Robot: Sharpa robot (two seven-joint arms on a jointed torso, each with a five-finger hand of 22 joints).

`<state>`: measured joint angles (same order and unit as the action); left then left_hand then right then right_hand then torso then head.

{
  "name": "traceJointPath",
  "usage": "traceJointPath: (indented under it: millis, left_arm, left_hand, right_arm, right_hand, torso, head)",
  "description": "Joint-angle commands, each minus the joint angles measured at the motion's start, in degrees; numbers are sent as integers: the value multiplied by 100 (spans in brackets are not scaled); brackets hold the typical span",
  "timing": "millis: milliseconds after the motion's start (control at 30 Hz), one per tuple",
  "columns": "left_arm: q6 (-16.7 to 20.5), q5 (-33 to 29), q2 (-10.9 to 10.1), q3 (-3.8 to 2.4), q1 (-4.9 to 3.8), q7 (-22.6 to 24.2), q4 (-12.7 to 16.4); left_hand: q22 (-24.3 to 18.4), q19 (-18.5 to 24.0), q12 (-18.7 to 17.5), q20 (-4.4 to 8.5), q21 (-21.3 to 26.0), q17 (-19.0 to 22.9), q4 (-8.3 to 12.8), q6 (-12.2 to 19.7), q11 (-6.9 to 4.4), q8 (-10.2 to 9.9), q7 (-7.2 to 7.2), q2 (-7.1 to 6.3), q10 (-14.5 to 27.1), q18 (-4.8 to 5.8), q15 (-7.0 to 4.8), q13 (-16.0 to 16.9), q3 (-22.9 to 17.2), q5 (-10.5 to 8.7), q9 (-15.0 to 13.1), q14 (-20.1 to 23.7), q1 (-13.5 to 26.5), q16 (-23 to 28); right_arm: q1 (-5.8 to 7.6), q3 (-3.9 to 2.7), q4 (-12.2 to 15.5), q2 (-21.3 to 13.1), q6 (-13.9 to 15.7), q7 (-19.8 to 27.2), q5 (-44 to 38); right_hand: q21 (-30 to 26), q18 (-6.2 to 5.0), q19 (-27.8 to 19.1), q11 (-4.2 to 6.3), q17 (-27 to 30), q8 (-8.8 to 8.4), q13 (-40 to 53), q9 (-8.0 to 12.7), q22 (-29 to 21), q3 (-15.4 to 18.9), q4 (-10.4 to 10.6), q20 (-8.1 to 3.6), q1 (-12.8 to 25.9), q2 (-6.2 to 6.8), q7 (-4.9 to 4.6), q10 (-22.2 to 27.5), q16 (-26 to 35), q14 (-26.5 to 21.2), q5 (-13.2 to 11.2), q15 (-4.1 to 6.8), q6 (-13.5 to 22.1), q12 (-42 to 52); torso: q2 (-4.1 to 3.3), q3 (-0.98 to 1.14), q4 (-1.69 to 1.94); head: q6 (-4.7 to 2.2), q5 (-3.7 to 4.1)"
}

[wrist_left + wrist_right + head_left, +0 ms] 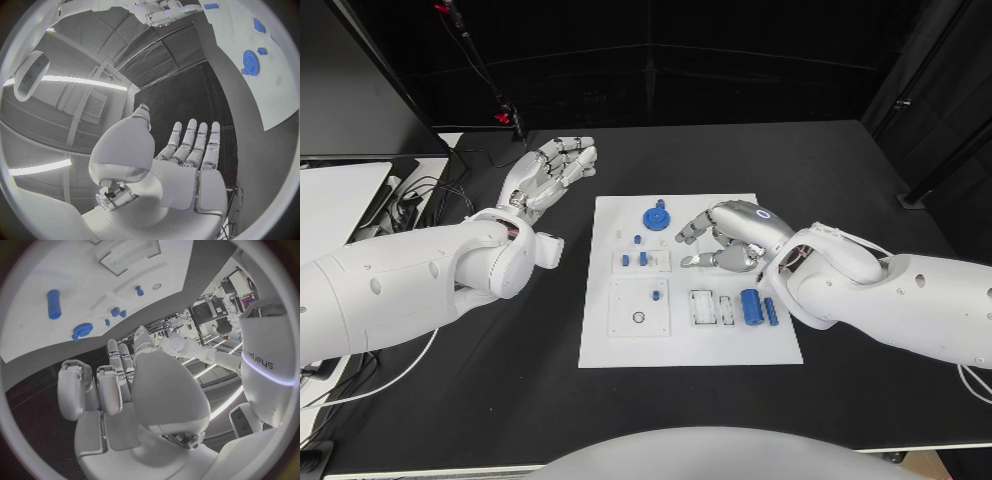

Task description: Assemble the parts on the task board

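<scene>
Head view: cables [408, 195] left of task board [689, 345]

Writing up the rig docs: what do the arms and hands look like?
Both arms are glossy white shells with rounded, bulbous segments. The left hand and right hand are silver metal with segmented fingers and pale pads. The right hand carries a glowing ring light and the body has "sharpa" lettering. Dark cables trail beside the left arm on the table.

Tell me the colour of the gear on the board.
Blue; the gear shows best in the head view, near the white board's far end.
</scene>
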<state>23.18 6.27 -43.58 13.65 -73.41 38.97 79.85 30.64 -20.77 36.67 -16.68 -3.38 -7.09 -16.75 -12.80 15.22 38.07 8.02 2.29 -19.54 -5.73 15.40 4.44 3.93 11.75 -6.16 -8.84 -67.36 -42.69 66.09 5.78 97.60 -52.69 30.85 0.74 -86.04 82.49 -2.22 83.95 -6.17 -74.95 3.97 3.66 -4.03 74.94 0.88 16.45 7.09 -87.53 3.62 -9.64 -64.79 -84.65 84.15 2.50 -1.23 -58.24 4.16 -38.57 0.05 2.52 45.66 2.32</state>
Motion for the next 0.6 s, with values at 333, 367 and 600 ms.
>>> traceJointPath:
  millis: [333,367,600]
  left_arm:
    - [-47,-7,30,-6,0,452,-11]
    - [-47,-7,26,-6,0,453,-9]
    - [-34,-7,-4,-6,1,451,-4]
  left_hand:
    - [-9,-44,20,-1,-18,8,3,34,3,19,909,42,40,112,-5,-6,32,32,7,36,-3,-30]
    - [-9,-44,20,-1,-18,8,3,34,3,19,909,42,40,112,-5,-6,32,32,7,36,-3,-30]
    - [-9,-44,20,-1,-18,8,3,34,3,19,909,42,40,112,-5,-6,32,32,7,36,-3,-30]
  right_arm:
    - [79,12,-550,-49,-487,12,380]
    - [79,12,-561,-50,-568,-81,336]
    - [80,14,-564,-62,-1017,-639,69]
  right_hand:
    - [61,20,219,-52,-217,-32,-7,17,1057,-68,-17,69,16,-6,-60,255,-5,359,22,-65,118,-46]
    - [58,20,217,-55,-211,-32,-6,18,1055,-67,-16,71,19,-2,-65,259,-3,358,22,-67,121,-45]
    - [12,7,191,-78,-129,-22,0,16,1025,-43,6,88,87,69,-91,285,26,342,22,-88,138,-28]
  torso:
    - [-14,0,12]
    - [-15,0,13]
    - [-14,3,6]
  head:
    - [-48,72]
    - [-52,68]
    - [-37,60]
